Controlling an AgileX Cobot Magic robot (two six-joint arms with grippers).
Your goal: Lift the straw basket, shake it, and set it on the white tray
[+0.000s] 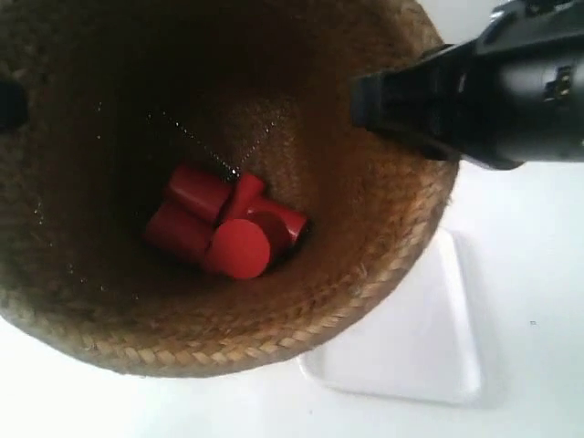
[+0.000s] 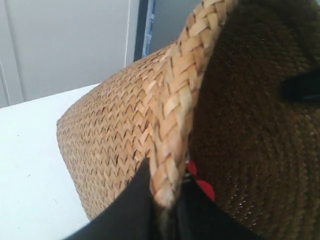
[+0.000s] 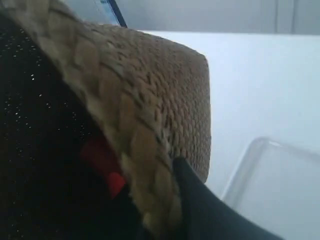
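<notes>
The straw basket (image 1: 383, 246) fills most of the exterior view, held up close to the camera with its dark inside showing. Several red cylinders (image 1: 228, 226) lie at its bottom. My left gripper (image 2: 164, 202) is shut on the braided rim (image 2: 177, 105), one finger outside and one inside. My right gripper (image 3: 157, 215) is shut on the opposite rim (image 3: 120, 125) the same way. The arm at the exterior view's right (image 1: 493, 91) reaches over the rim. The white tray (image 1: 411, 347) lies on the table below the basket, partly hidden by it, and shows as the white tray (image 3: 280, 190) in the right wrist view.
A white tabletop (image 1: 529, 237) surrounds the tray. Pale wall panels (image 2: 65, 45) and a dark blue upright strip (image 2: 145, 30) stand behind the table.
</notes>
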